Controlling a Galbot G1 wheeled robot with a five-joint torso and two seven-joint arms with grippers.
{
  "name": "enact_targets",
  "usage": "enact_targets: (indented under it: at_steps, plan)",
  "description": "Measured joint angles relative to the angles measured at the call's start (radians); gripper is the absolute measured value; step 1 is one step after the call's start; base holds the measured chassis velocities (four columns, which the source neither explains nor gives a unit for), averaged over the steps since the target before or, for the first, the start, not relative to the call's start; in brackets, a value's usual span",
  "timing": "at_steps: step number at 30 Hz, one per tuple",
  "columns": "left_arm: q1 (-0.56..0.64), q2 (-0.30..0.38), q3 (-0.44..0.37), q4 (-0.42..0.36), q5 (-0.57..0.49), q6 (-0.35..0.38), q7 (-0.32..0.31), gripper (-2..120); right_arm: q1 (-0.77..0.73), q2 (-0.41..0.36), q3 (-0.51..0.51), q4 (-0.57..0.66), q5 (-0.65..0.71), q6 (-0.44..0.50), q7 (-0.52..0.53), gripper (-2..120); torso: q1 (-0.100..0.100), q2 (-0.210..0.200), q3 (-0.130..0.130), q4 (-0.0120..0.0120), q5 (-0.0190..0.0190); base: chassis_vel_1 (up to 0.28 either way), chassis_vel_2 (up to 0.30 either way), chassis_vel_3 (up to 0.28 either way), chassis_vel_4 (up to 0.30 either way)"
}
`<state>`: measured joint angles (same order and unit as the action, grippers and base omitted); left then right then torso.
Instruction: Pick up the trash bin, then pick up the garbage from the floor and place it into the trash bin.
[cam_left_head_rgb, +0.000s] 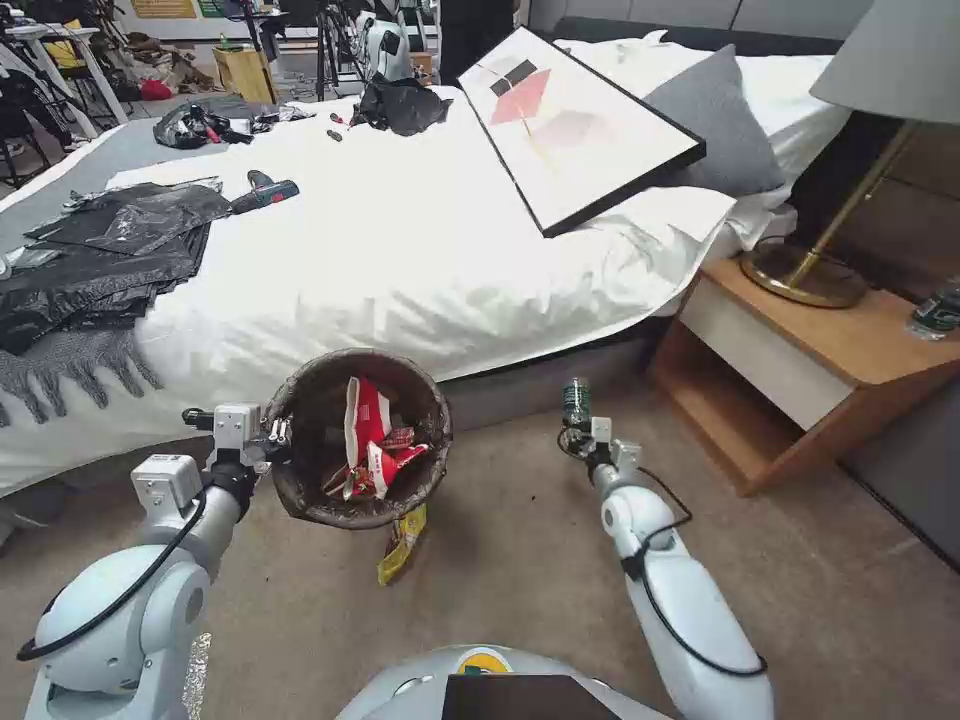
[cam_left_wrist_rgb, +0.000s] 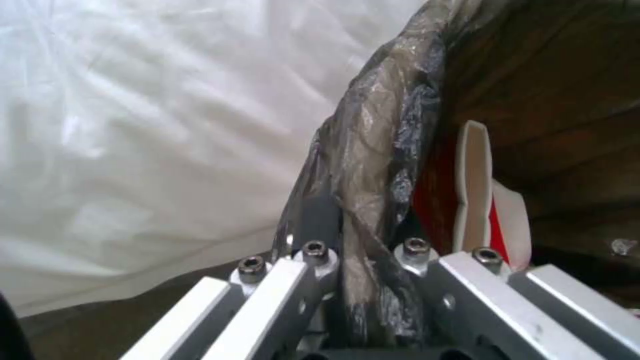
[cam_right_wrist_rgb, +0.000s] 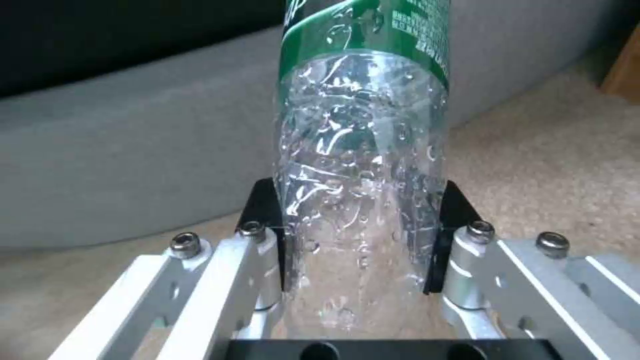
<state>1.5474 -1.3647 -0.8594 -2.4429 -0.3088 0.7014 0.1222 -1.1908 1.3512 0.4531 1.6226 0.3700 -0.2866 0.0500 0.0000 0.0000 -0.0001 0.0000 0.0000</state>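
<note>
My right pincer (cam_left_head_rgb: 577, 432) clamps the light, slippery, crushable green bottle (cam_left_head_rgb: 575, 401) low on its body, at three o'clock from the trash bin (cam_left_head_rgb: 300, 490), whose rim my left pincer (cam_left_head_rgb: 272, 432) pinches.

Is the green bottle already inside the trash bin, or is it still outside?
Outside. The right gripper holds the green bottle upright, apart from the trash bin.
</note>
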Motion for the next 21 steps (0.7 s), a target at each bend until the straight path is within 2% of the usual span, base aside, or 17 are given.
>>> enact_targets:
  at_steps: [2,3,6,7,10,15,19,21]
  plan:
    - [-0.005,0.007,0.001,0.008,-0.005,0.000,0.000,3,-0.096,-0.002,0.020,0.131,0.005,-0.004,-0.006,31,0.000,0.000,0.000,-0.0002,0.0000,0.000,0.000,0.000,0.000]
    - [-0.005,0.007,0.001,0.008,-0.005,0.000,0.000,3,-0.096,-0.002,0.020,0.131,0.005,-0.004,-0.006,31,0.000,0.000,0.000,-0.0002,0.0000,0.000,0.000,0.000,0.000]
    - [-0.007,0.016,0.002,0.017,-0.011,0.000,0.000,3,-0.207,-0.002,0.046,0.284,0.007,-0.003,-0.023,31,0.000,0.000,0.000,-0.0003,0.0000,0.000,0.000,0.000,0.000]
    - [-0.007,0.016,0.002,0.017,-0.011,0.000,0.000,3,-0.207,-0.002,0.046,0.284,0.007,-0.003,-0.023,31,0.000,0.000,0.000,-0.0003,0.0000,0.000,0.000,0.000,0.000]
    - [-0.011,0.023,0.006,0.029,-0.012,0.000,0.001,3,-0.277,-0.005,0.065,0.410,0.006,0.011,-0.058,31,0.000,0.000,0.000,-0.0001,-0.0001,0.000,0.000,0.000,0.000]
    - [-0.014,0.031,0.009,0.034,-0.013,-0.001,0.004,3,-0.305,-0.014,0.083,0.492,-0.002,0.041,-0.127,31,0.000,0.000,0.000,0.0000,-0.0001,0.000,0.000,0.000,0.000]
    - [-0.020,0.042,0.020,0.041,-0.012,-0.002,0.006,3,-0.304,-0.053,0.105,0.570,-0.001,0.065,-0.239,31,0.000,0.000,0.000,-0.0001,-0.0001,0.000,0.000,0.000,0.000]
    - [-0.021,0.043,0.022,0.042,-0.012,-0.001,0.007,3,-0.295,-0.071,0.108,0.586,0.008,0.066,-0.259,31,0.000,0.000,0.000,-0.0001,-0.0001,0.000,0.000,0.000,0.000]
